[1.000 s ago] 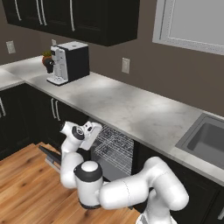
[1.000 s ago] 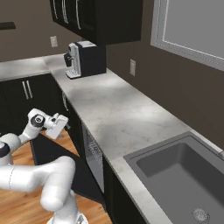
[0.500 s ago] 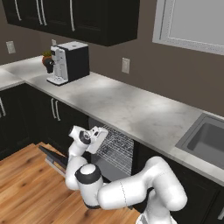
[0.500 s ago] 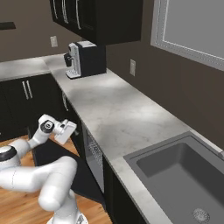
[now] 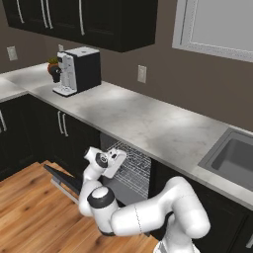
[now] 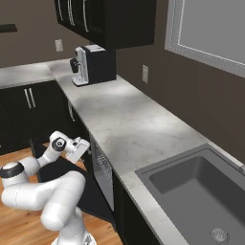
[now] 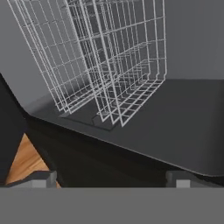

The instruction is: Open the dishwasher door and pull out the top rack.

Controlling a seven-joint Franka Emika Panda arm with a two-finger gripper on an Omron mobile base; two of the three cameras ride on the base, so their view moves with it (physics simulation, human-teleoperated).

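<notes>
Tool (image 5: 118,160): fingers spread, empty, moved down over the lowered wide flat black dishwasher door (image 5: 62,179) to the cavity mouth under the worktop front edge; light-grey wire top rack (image 7: 127,57) inside, next to grasp

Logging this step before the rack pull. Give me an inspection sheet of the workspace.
Surface: grey stone counter, running from the corner to the sink.
Job's things: door is down and open over the wood floor; wire racks sit inside the dishwasher, not pulled out.
Clutter: coffee machine on the counter, with a small plant beside it.
Grippers: gripper in front of the opening, facing the racks, fingers apart, holding nothing.
Cables: nothing seen.
Surroundings: black cabinets above and below, wall outlets, window over the sink.
</notes>
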